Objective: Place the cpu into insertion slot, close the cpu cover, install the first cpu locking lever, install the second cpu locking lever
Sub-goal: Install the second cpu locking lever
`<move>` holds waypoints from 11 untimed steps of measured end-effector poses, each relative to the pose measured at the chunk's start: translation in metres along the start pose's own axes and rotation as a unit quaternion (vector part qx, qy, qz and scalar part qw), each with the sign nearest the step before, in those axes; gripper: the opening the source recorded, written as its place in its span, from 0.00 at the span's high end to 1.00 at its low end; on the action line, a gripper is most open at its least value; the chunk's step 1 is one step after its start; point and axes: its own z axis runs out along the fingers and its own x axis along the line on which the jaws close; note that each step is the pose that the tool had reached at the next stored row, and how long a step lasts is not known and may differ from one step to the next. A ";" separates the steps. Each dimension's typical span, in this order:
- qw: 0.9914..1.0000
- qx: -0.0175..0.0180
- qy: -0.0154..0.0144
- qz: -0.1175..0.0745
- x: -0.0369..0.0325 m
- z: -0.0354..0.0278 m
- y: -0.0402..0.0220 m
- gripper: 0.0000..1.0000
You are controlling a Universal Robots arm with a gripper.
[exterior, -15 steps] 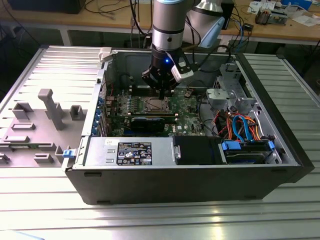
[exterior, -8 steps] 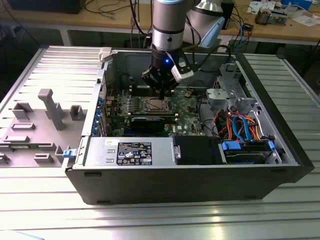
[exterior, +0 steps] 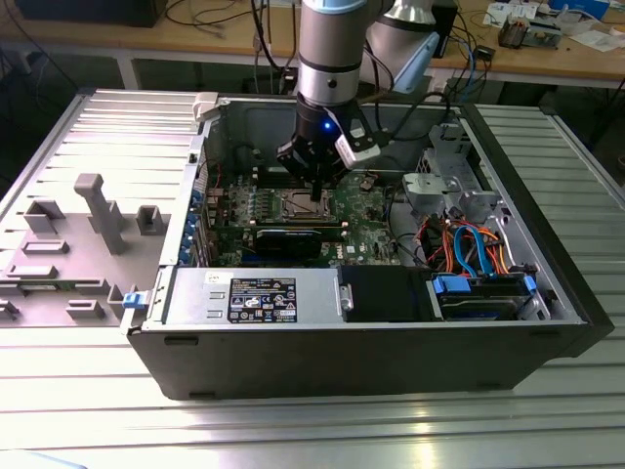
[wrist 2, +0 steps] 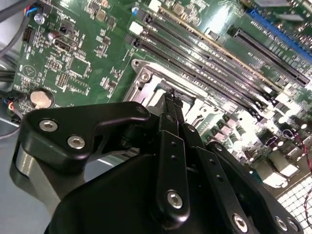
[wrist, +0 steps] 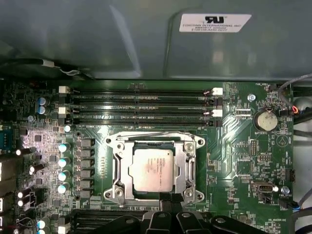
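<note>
While the silvery-grey square cpu [wrist: 152, 169] lies in the socket under the thin metal cpu cover [wrist: 189, 165], the black gripper [wrist 2: 171, 101], fingers pinched together and empty, hovers beside it, near the black memory slots [wrist: 139, 105].

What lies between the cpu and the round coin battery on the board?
In the first wrist view, the right side of the cpu cover and then green board lie between the cpu and the coin battery.

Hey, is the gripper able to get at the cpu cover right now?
Probably yes. The gripper hangs right at the socket, and the cpu cover lies closed around the cpu with nothing over it.
</note>
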 end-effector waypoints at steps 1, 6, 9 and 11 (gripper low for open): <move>1.000 0.000 0.000 0.000 -0.0003 0.0001 -0.0015 0.89; 1.000 -0.001 0.000 0.000 -0.0008 0.0002 -0.0094 0.89; 1.000 -0.005 0.000 0.000 -0.0007 0.0003 -0.0164 0.89; 1.000 -0.018 0.000 0.000 -0.0006 0.0007 -0.0221 0.89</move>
